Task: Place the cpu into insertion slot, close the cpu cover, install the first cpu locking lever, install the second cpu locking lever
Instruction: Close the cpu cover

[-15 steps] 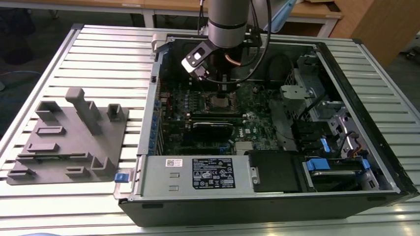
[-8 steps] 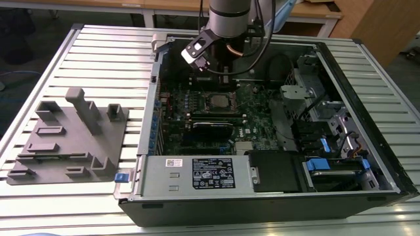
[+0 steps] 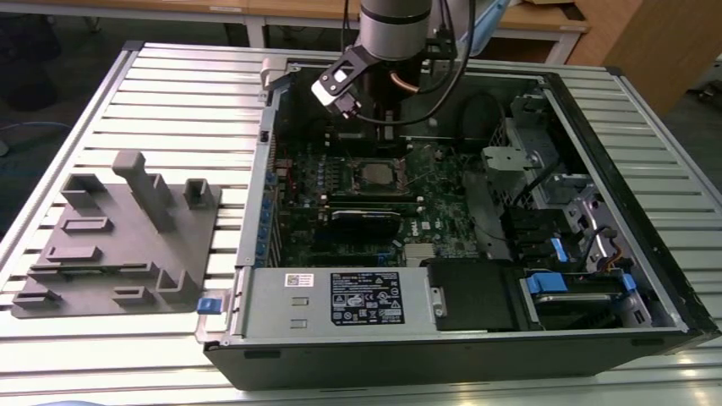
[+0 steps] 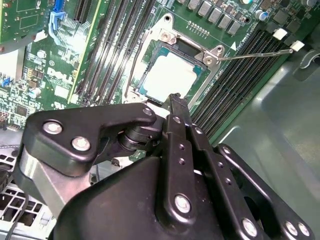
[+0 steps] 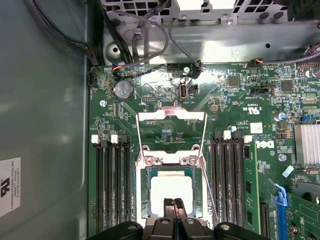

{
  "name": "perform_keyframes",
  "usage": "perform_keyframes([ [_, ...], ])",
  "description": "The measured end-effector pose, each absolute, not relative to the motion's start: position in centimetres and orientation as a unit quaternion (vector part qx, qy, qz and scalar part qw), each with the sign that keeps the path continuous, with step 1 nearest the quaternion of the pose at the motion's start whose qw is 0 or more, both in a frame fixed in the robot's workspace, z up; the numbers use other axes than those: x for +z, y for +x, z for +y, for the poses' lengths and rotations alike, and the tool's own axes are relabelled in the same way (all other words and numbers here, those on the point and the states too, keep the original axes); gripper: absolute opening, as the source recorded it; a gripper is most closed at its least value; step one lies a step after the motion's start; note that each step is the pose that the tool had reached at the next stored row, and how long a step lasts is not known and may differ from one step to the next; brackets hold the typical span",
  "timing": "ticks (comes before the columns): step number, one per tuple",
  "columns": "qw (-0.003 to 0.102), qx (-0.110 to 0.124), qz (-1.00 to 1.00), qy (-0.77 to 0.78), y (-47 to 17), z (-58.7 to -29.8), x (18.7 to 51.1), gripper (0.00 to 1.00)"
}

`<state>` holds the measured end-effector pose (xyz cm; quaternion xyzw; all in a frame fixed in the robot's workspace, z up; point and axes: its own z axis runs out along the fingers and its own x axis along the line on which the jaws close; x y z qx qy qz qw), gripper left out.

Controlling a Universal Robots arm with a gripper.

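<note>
The cpu [image 5: 171, 190] lies flat in the insertion slot [image 5: 145, 197] on the green motherboard [image 3: 440, 220], its pale metal top showing in both wrist views. The cpu cover [image 5: 171, 116], a thin silver frame, appears swung open past the far side of the chip, with board visible through its window. Thin wire locking levers [image 5: 205, 165] run along both sides, and one lever [image 4: 255, 54] sticks out sideways, unlatched. My gripper [image 5: 173, 206] hangs just over the chip's [image 4: 167, 75] near edge, fingertips pressed together and holding nothing. Contact with the chip cannot be told. The arm reaches into the case from the back [image 3: 390, 118].
Black memory slots [image 5: 112, 190] flank the socket on both sides. Cables [image 5: 150, 30] loop near the case wall. A labelled power supply box [image 3: 338, 298] and blue-tabbed drive bays [image 3: 564, 279] fill the case front. A grey fixture block [image 3: 113, 237] stands on the slatted table at the exterior view's left.
</note>
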<state>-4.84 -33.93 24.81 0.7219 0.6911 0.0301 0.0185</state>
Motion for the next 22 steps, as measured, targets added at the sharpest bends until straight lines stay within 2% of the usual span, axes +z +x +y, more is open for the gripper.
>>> perform_keyframes([
  [22, 0.018, 0.03, 0.691, 0.722, -4.26, -33.93, 25.38, 0.11],
])
